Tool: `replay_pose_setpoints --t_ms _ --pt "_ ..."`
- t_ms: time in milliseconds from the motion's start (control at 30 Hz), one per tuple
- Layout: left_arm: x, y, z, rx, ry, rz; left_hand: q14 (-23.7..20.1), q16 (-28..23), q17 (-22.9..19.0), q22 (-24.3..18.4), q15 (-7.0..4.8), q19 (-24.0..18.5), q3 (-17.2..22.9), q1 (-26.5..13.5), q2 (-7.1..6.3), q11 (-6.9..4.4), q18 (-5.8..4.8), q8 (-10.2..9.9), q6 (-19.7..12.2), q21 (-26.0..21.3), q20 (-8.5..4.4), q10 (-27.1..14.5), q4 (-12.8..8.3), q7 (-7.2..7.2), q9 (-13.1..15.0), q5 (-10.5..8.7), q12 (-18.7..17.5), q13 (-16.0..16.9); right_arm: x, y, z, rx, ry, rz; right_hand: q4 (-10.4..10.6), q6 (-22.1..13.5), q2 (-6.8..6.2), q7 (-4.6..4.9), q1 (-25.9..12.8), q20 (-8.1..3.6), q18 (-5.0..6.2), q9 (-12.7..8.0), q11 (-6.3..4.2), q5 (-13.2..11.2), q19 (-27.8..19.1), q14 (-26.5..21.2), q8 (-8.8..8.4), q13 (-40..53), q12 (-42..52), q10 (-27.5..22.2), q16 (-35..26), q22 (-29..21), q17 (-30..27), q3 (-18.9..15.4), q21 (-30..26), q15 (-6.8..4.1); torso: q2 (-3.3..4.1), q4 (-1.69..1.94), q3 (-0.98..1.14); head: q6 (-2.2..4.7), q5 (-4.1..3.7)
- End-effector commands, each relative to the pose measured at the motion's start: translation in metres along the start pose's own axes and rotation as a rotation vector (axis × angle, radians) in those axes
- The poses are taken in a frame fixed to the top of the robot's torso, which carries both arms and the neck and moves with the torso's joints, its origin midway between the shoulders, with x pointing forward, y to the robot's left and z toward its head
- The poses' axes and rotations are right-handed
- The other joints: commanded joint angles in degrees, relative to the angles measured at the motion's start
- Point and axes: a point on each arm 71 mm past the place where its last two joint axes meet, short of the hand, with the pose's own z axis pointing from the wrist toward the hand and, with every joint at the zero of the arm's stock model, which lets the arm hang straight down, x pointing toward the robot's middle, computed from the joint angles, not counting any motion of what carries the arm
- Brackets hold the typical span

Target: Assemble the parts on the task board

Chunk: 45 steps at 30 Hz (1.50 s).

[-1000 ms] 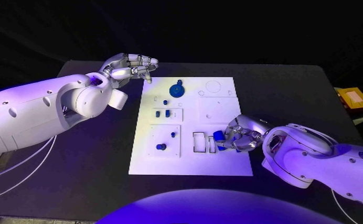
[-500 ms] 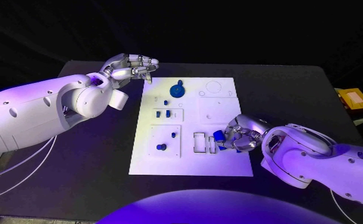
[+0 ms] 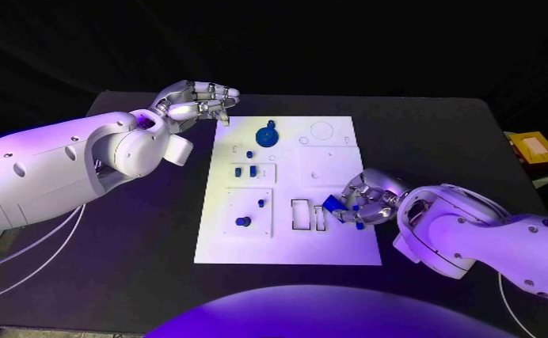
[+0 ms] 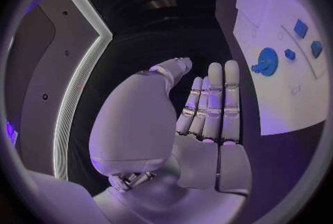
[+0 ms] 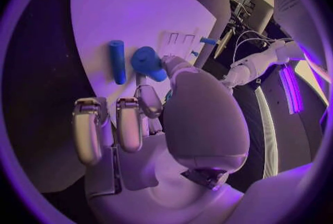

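Nearest the robot, the flat white rectangular task board (image 3: 286,243) lies on the matte black table (image 3: 137,275). At the board's near right edge the right silver hand (image 3: 367,198) holds a chunky blue part (image 3: 332,205), pinched between thumb and a finger; the right wrist view shows the same blue part (image 5: 149,63) at the fingertips (image 5: 149,92), with the remaining fingers loosely curled beneath. Just beside the hand lies a short blue cylindrical peg (image 3: 359,225), flat on the board; in the right wrist view this peg (image 5: 117,61) lies next to the held part, apart from it. Two narrow rectangular slots (image 3: 310,214) open in the board just left of the held part; nothing sits in them. The near-left square recess (image 3: 248,212) contains a round blue knob (image 3: 243,222) and a smaller blue piece (image 3: 261,203). Farther on, a shallower recess (image 3: 251,172) holds two small blue blocks (image 3: 245,172). Toward the far edge, a blue disc with a tab (image 3: 268,134) rests on the board. Beyond the board's far left corner, the left silver hand (image 3: 196,100) hangs above the table with fingers straight, side by side, gripping nothing (image 4: 211,103).
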Motion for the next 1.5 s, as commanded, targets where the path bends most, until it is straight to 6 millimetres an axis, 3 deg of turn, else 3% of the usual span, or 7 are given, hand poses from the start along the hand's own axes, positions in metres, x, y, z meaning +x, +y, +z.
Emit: replay_pose_setpoints --t_ms 33,533,933,1400,1500 --pt "0.003 -0.001 0.001 0.002 0.019 -0.01 -0.38 -0.24 -0.09 -0.05 -0.17 -0.03 -0.31 -0.05 0.69 0.15 0.76 -0.05 -0.17 -0.24 0.2 -0.42 -0.02 1.18 -0.08 0.18 0.34 -0.09 0.001 0.0 -0.002 0.046 0.051 0.127 -5.31 1.22 0.13 -0.78 -1.93 -0.47 -0.63 0.65 0.13 0.17 4.86 3.79 1.1 0.1 0.12 0.3 0.33 14.25 3.87 6.03 0.1 -0.33 -0.03 -0.02 -0.01 0.02 0.03" --pt "0.004 0.0 0.001 0.001 0.022 -0.011 -0.4 -0.23 -0.11 -0.05 -0.19 -0.02 -0.27 0.04 0.72 0.14 0.77 -0.02 -0.16 -0.23 0.18 -0.45 -0.1 1.17 -0.08 0.21 0.43 -0.1 -0.008 0.018 -0.007 0.001 0.031 0.178 -4.76 1.36 -0.15 -0.89 -3.82 -0.47 -0.67 0.94 0.08 -0.72 4.93 3.82 1.47 0.39 0.35 0.56 0.42 14.3 4.06 6.43 0.29 -0.37 0.07 -0.01 0.03 0.07 -0.26" --pt "0.006 0.0 0.002 0.0 0.03 -0.013 -0.41 -0.23 -0.13 -0.04 -0.19 -0.01 -0.25 0.08 0.72 0.15 0.78 -0.01 -0.17 -0.22 0.18 -0.48 -0.15 1.18 -0.08 0.22 0.48 -0.1 0.009 0.039 0.001 -0.045 0.107 0.133 -4.62 1.19 -0.18 -0.92 -4.74 -0.49 -0.67 1.15 0.06 -2.34 4.93 3.81 1.64 0.53 0.37 0.61 0.41 14.3 4.06 6.7 0.3 -0.39 0.05 -0.03 -0.02 -0.17 -0.16" --pt "0.006 0.0 0.001 -0.002 0.032 -0.014 -0.41 -0.22 -0.14 -0.03 -0.19 -0.01 -0.25 0.08 0.73 0.15 0.78 -0.01 -0.18 -0.22 0.18 -0.5 -0.15 1.18 -0.08 0.23 0.5 -0.11 0.019 0.042 0.011 -0.034 0.131 0.093 -4.11 0.96 -0.28 -0.8 -6.09 -0.45 -0.66 1.3 0.17 -3.24 4.89 3.79 1.71 0.47 0.14 0.52 0.36 14.28 3.99 6.68 0.22 -0.32 0.04 0.0 -0.01 -0.17 0.01" --pt "0.005 0.0 0.001 -0.002 0.033 -0.014 -0.41 -0.22 -0.14 -0.03 -0.19 -0.01 -0.25 0.08 0.73 0.15 0.78 -0.01 -0.18 -0.22 0.18 -0.5 -0.15 1.18 -0.08 0.23 0.5 -0.11 0.021 0.042 0.013 -0.029 0.14 0.087 -3.81 0.87 -0.53 -0.78 -7.11 -0.4 -0.66 1.44 0.2 -5.12 4.89 3.79 1.82 0.52 0.1 0.54 0.36 14.28 4.01 6.42 0.24 -0.26 0.04 0.01 -0.02 -0.17 -0.02"
